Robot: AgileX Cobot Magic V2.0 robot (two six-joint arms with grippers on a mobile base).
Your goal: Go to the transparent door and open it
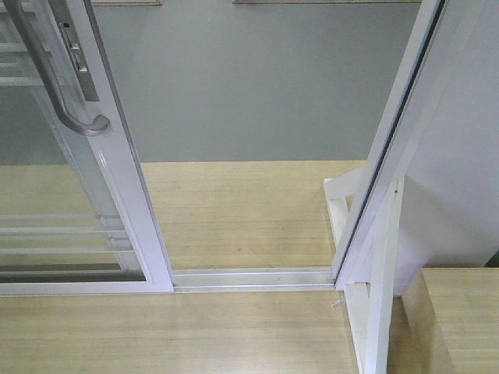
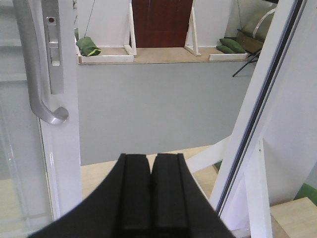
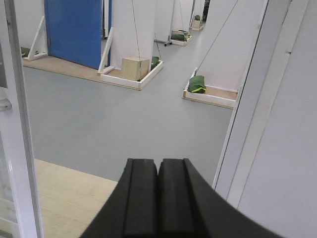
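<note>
The transparent door [image 1: 117, 167] stands at the left, slid aside, its white stile ending at the floor track [image 1: 249, 278]. Its curved grey pull handle [image 1: 54, 78] shows at the top left; in the left wrist view the handle [image 2: 37, 69] and the stile [image 2: 62, 124] are left of and beyond my left gripper [image 2: 151, 157], which is shut and empty. My right gripper [image 3: 158, 162] is shut and empty, pointing through the open gap; the door's edge [image 3: 20, 124] is at its left. Neither gripper shows in the front view.
A white frame post [image 1: 390, 156] and a white wall panel [image 1: 460, 171] bound the gap on the right, with a white brace [image 1: 347, 202] at its foot. Grey floor [image 1: 249, 86] lies beyond the wooden platform [image 1: 242, 210]. Farther off are a blue door [image 3: 74, 29], white partitions and green bags [image 3: 197, 84].
</note>
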